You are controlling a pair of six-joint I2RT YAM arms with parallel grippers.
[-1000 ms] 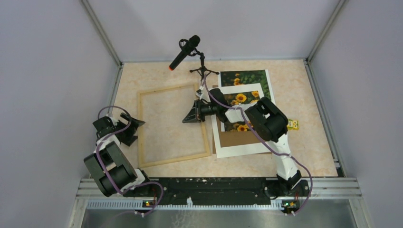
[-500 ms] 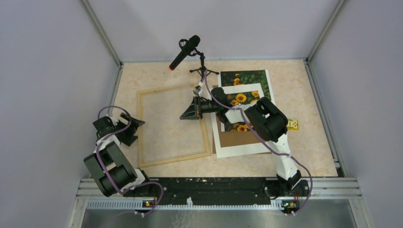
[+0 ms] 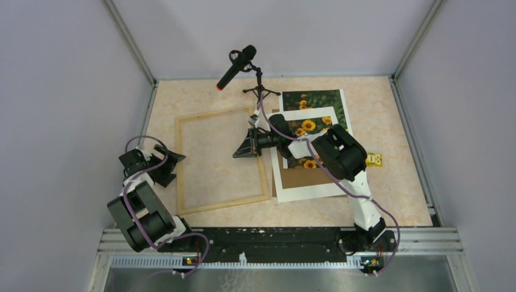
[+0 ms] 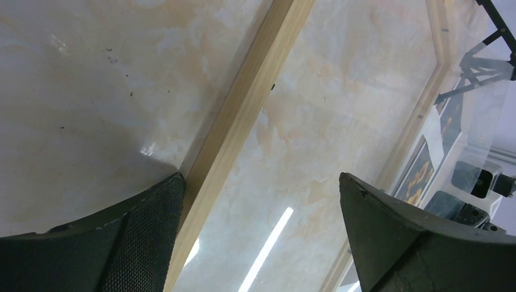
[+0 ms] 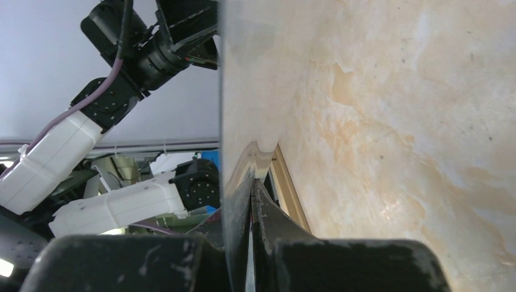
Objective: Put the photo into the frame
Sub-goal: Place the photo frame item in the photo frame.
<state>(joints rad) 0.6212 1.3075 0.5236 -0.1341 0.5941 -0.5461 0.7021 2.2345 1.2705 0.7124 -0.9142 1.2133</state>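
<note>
The light wooden frame [image 3: 226, 204] lies flat at the left centre of the table. The sunflower photo [image 3: 316, 99] lies at the back right, its near part under the white mat. My right gripper [image 3: 242, 147] reaches left, turned on its side, just inside the frame's right strip. In the right wrist view its jaws [image 5: 254, 179] are pressed together, with the tips at the wooden strip [image 5: 286, 188]. I cannot tell if anything thin is between them. My left gripper [image 3: 161, 164] is open and empty, low over the frame's left strip [image 4: 243, 103], which one finger [image 4: 146, 231] stands beside.
The white mat [image 3: 307, 190] lies right of the frame. The brown backing board [image 3: 304, 177] shows through its window. A microphone on a small stand [image 3: 240, 64] is behind the frame. A small yellow object [image 3: 375, 160] lies to the right. Walls enclose the table on three sides.
My right gripper has hardly moved by the frame's right strip. The left arm, frame and photo have not moved.
</note>
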